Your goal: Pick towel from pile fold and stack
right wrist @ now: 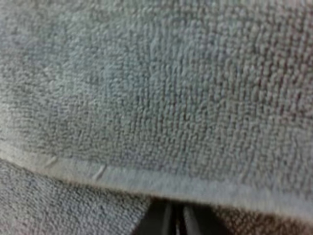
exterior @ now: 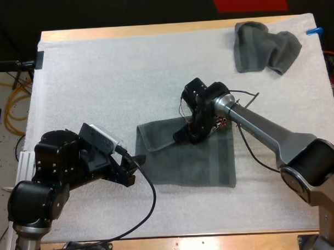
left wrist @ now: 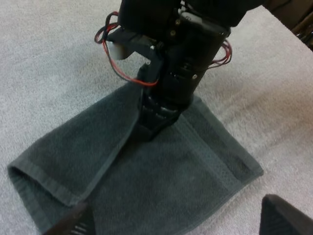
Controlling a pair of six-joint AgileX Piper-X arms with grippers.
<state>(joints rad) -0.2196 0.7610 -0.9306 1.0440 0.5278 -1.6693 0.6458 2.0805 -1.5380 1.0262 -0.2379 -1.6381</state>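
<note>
Two dark grey-green towels are out on the white mat (exterior: 99, 78). The flat towel (exterior: 201, 162) lies spread in the middle, and the crumpled towel (exterior: 263, 50) sits well apart in the far right corner, near the edge of the wooden table (exterior: 153, 30). There are two arms and two claws. The right gripper (exterior: 183, 136) points down onto the far edge of the flat towel. Seen from the left wrist, that gripper (left wrist: 151, 127) meets the cloth (left wrist: 171, 186) where a raised fold runs off toward a near corner. Its own camera is pressed so close that towel weave (right wrist: 161, 88) crosses nearly everything. The hem hides most of the fingers, but the right gripper (right wrist: 176, 220) looks pinched almost together on the towel's edge. How much cloth is caught there is hard to make out. The left gripper (exterior: 136, 161) is over the flat towel's left corner. From its wrist the left gripper (left wrist: 178, 220) has its two fingers spread wide, only their tips in sight, holding nothing. Whether the left one touches the hem I cannot tell.
</note>
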